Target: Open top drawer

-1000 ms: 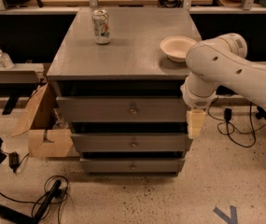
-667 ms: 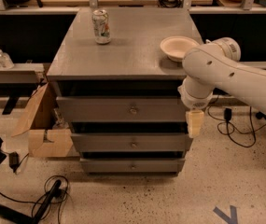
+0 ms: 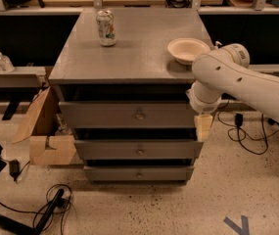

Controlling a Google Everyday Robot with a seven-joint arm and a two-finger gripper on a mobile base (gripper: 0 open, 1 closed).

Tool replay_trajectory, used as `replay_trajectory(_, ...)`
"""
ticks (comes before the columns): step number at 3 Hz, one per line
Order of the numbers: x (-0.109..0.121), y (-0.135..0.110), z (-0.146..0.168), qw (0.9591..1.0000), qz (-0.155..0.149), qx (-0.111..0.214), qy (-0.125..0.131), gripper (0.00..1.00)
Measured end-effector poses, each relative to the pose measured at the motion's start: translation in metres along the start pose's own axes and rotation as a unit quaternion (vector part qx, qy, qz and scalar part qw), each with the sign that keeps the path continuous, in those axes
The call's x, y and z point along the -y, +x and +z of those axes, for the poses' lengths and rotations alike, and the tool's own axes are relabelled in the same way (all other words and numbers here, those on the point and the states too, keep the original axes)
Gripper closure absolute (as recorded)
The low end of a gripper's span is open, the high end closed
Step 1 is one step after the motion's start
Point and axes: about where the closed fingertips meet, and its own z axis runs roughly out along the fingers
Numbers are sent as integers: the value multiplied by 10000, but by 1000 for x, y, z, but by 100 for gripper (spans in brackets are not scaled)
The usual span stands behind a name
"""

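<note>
The top drawer [image 3: 104, 114] is the widest grey front of three in a grey wooden cabinet, with a small round brass knob [image 3: 139, 115] at its centre. It sits flush in the cabinet. Two narrower grey drawer fronts lie below it. My white arm comes in from the right and bends down at the cabinet's right front corner. My gripper [image 3: 203, 127] hangs pointing down with pale cream fingers, beside the right end of the top drawer front, well right of the knob. It holds nothing that I can see.
On the cabinet top stand a drink can [image 3: 105, 27] at the back left and a cream bowl [image 3: 188, 50] at the right. A cardboard box [image 3: 46, 131] leans against the cabinet's left side. Cables lie on the floor at left [image 3: 51, 209] and right [image 3: 249, 141].
My arm has shifted slightly left and closer to the cabinet's right front corner. The gripper stays beside the right end of the top drawer. The drawers have not moved.
</note>
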Motion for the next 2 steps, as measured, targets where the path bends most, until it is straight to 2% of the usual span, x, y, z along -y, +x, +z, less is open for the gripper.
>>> replay_trajectory(2, 20, 5, 26, 9998, 123, 131, 80, 0)
